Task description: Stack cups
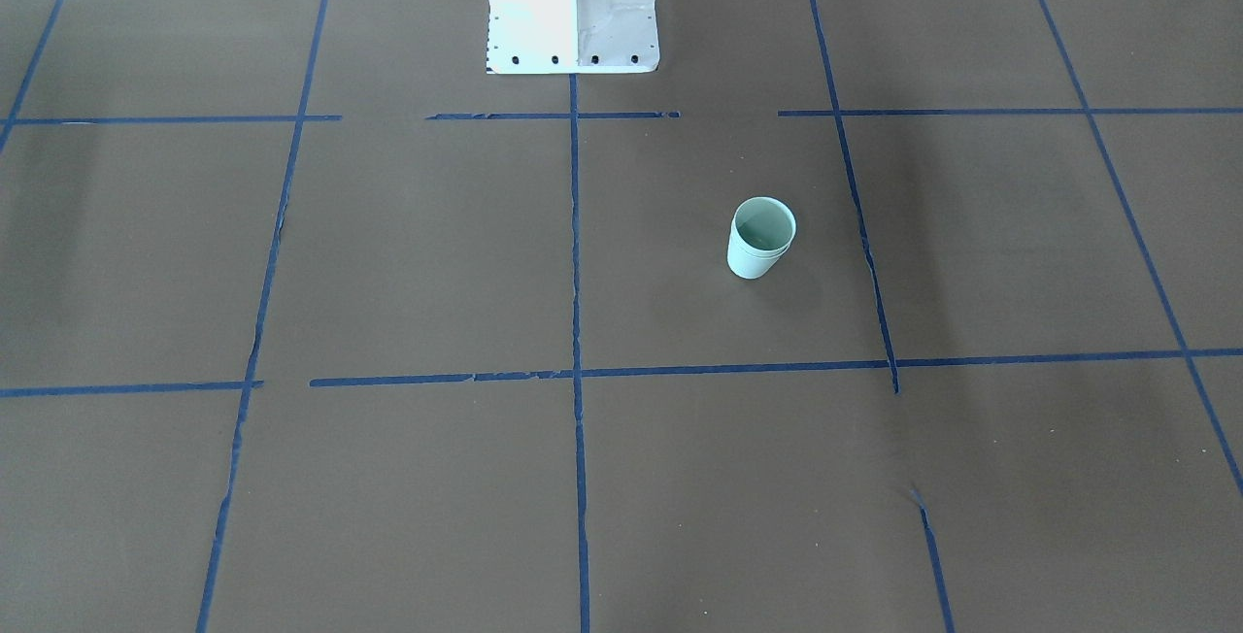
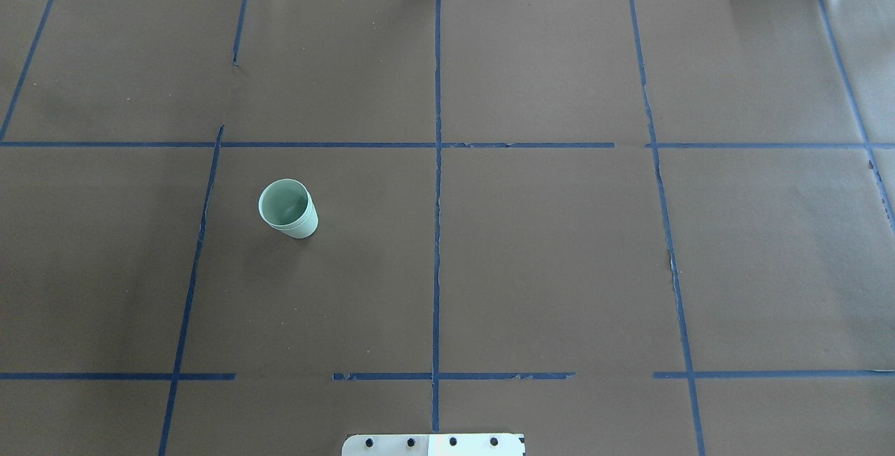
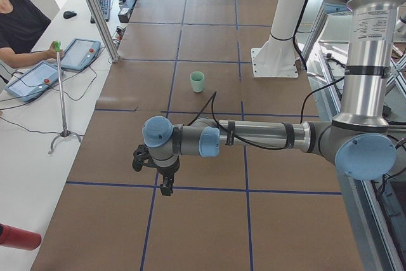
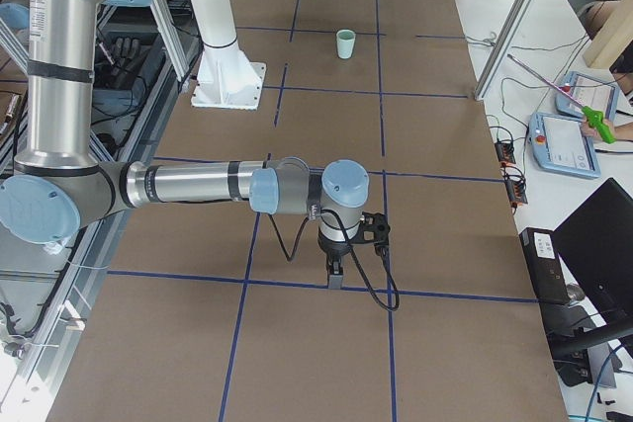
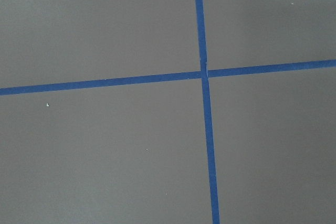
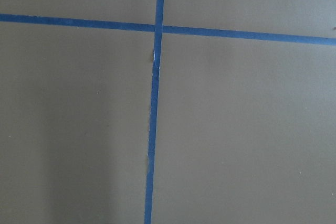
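Observation:
The two pale mint-green cups (image 1: 761, 237) stand upright, one nested inside the other, with two rims showing. The stack is on the brown table in the overhead view (image 2: 287, 208), left of the centre tape line. It is small in the left side view (image 3: 197, 81) and the right side view (image 4: 345, 43). My left gripper (image 3: 166, 187) points down over the table end, far from the cups; I cannot tell whether it is open or shut. My right gripper (image 4: 335, 277) points down at the opposite end; I cannot tell its state either. Both wrist views show only bare paper and tape.
Blue tape lines (image 2: 437, 232) grid the brown paper. The white robot pedestal (image 1: 573, 2) stands at the table's robot side. Beside the table are operators' tablets (image 3: 79, 53), a thin stand with a green tip (image 3: 60, 93) and metal frame posts (image 4: 514, 27).

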